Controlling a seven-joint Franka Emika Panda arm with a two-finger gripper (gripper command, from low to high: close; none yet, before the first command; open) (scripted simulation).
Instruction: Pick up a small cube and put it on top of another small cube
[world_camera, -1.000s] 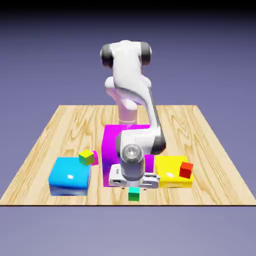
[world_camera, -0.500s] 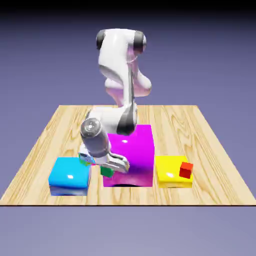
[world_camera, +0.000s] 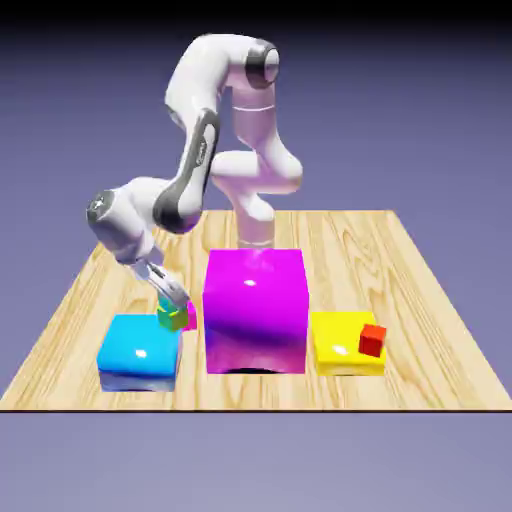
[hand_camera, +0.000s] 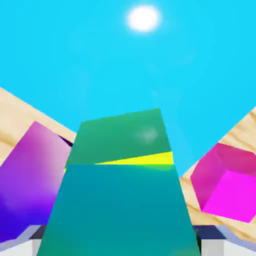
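In the exterior view my gripper (world_camera: 170, 303) is shut on the tiny green cube (world_camera: 165, 313), low over the back right corner of the cyan block (world_camera: 138, 352). The tiny yellow-olive cube (world_camera: 179, 320) lies directly under and beside the green one; I cannot tell whether they touch. In the hand view the green cube (hand_camera: 120, 210) fills the lower middle between the grey fingertips (hand_camera: 22, 243). A thin yellow sliver and a green-looking side face of the olive cube (hand_camera: 137, 159) show past it. The cyan block's top (hand_camera: 125, 65) fills the background.
A big magenta block (world_camera: 255, 310) stands just to the exterior view's right of the gripper. Further right a flat yellow block (world_camera: 340, 343) carries a tiny red cube (world_camera: 372, 340). The hand view shows a purple cube (hand_camera: 30, 185) and a small magenta cube (hand_camera: 225, 187) flanking the green one.
The arm has swung from the table's front edge to the exterior view's left, carrying the green cube up and over to the yellow-olive cube beside the cyan block.
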